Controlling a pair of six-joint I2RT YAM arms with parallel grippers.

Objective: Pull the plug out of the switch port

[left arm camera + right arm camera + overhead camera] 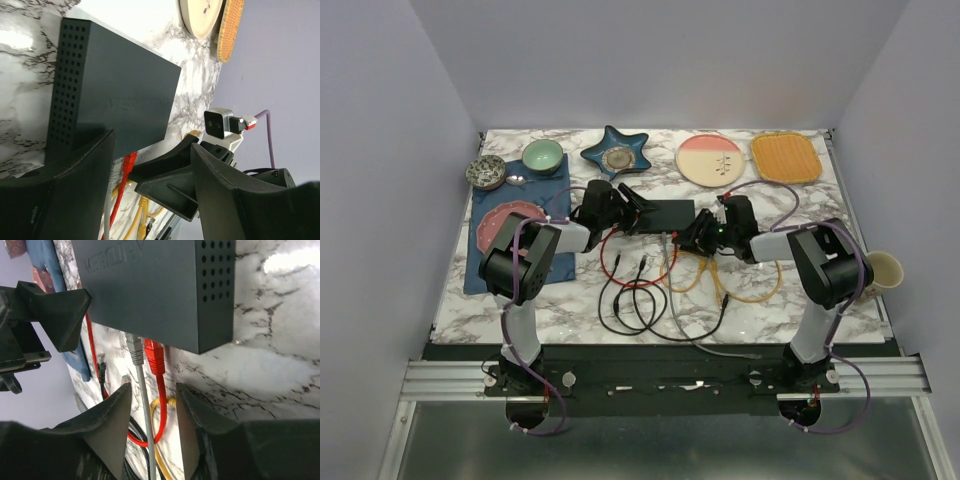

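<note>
Two grippers work at the switch [665,213], which lies flat on the desk [790,300] between them, near its middle. The right gripper [152,405] has its fingers spread, and between them run the grey cable [142,405] and the red plug [154,357]; both are seated in sockets along the switch's near edge. Neither finger appears to touch the plug yet (the gap on each side is plain in the right wrist view), so the pull is judged not yet begun, with the closing, the pinch and the draw all left to do. From that gripper the red plug lies just ahead, between the fingertips and the switch's socket edge, the grey plug [133,344] just beside it on the left.

The left gripper [150,165] is also spread, its fingers to either side of the switch's left end; one finger [85,170] overlaps the box's perforated side, though whether it presses there cannot be told. It seems placed to brace the box while the other arm pulls.

Farther out, loose black [625,300], red [620,262] and yellow [740,290] cables sprawl on the near desk.
</note>
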